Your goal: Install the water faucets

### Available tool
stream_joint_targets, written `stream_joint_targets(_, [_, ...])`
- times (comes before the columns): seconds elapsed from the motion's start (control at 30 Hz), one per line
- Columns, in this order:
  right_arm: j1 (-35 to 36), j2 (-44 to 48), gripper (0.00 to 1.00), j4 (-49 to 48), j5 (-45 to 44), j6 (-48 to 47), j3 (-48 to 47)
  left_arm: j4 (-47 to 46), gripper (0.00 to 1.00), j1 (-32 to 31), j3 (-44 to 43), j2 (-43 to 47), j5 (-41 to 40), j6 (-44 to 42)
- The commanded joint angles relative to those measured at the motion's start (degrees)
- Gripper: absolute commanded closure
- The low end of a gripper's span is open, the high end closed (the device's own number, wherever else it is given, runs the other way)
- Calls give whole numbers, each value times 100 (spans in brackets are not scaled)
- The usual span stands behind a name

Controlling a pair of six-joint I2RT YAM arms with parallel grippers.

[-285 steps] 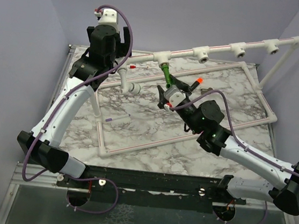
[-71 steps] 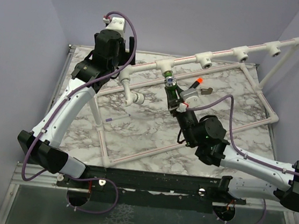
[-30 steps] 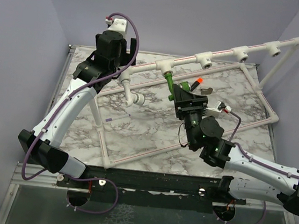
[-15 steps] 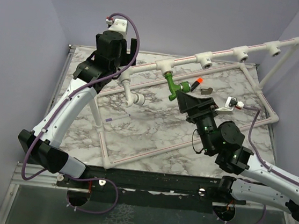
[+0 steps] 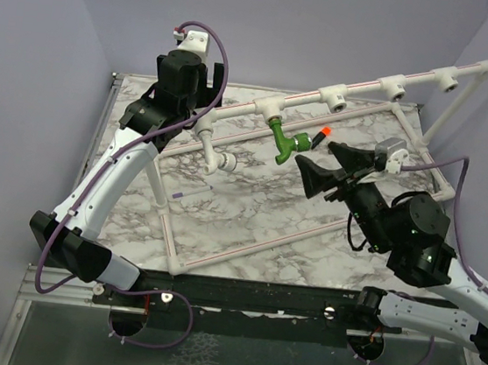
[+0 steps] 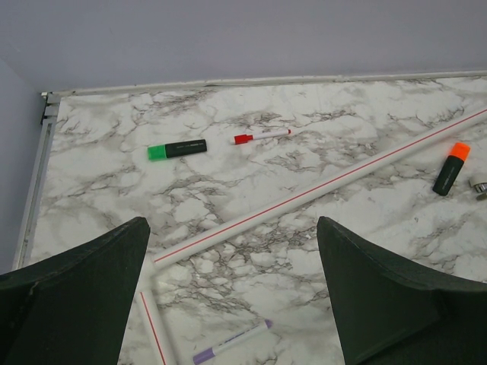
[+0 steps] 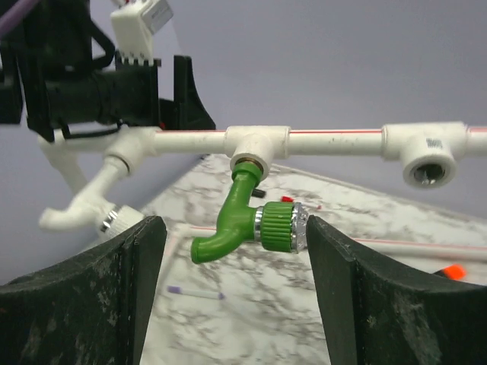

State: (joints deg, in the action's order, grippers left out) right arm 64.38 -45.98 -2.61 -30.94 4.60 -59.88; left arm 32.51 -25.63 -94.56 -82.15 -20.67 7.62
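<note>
A bright green faucet [image 5: 285, 140] hangs from a white tee socket [image 5: 273, 108] on the raised pipe rail, spout down and knob to the right. In the right wrist view the faucet [image 7: 247, 220] shows its silver ring at the knob. My right gripper [image 5: 334, 167] is open and empty, just right of the faucet and apart from it; it also shows in its wrist view [image 7: 233, 228]. My left gripper [image 5: 203, 90] is at the rail's left end. Its wrist view shows the left gripper [image 6: 232, 224] wide open with only table between the fingers.
Three empty tee sockets [image 5: 334, 96] follow along the rail to the right. A white bent pipe piece [image 5: 219, 156] hangs at the rail's left end. A pipe frame [image 6: 319, 190] lies on the marble table. Markers lie about: orange [image 5: 321, 137], purple [image 5: 192, 192], green [image 6: 177, 150], red [image 6: 261, 136].
My right gripper has let go of the green faucet and drawn back to the right. The faucet stays hanging in the tee socket. The left arm has hardly moved.
</note>
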Motion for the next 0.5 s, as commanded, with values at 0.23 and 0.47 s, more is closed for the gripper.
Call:
stream_joint_targets(0.23, [-4,-222,18,1857,1558,-5189,-493,234,8,-127,24,6,-10,-101])
stream_joint_targets(0.47, [-4,-428,15,1501,1142,-7371,-136,234,8,-126,29,14,-31,-127])
